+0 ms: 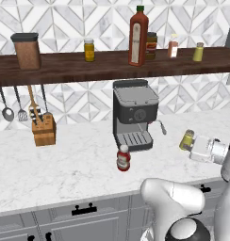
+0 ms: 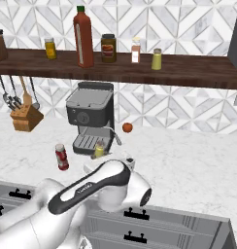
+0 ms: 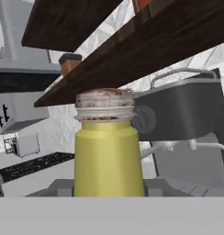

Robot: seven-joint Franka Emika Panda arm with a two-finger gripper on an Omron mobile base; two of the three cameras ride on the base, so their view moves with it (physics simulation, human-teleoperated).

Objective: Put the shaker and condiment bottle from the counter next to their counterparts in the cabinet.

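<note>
A rendered home kitchen: white marble bench (image 1: 65,160) over grey drawer fronts (image 1: 84,219), patterned tile backsplash (image 1: 79,23), espresso machine (image 1: 134,115), knife block (image 1: 44,128), hanging utensils (image 1: 15,104), dark wooden wall shelf (image 1: 65,68) lined with sauce bottles and jars.

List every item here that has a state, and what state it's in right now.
Tool: shut on the shaker.
Shaker: gripped, roughly upright above the counter.
Condiment bottle: upright on the counter, cap on.
Second shaker: upright on the shelf.
Tall red bottle: upright on the shelf, capped.
</note>
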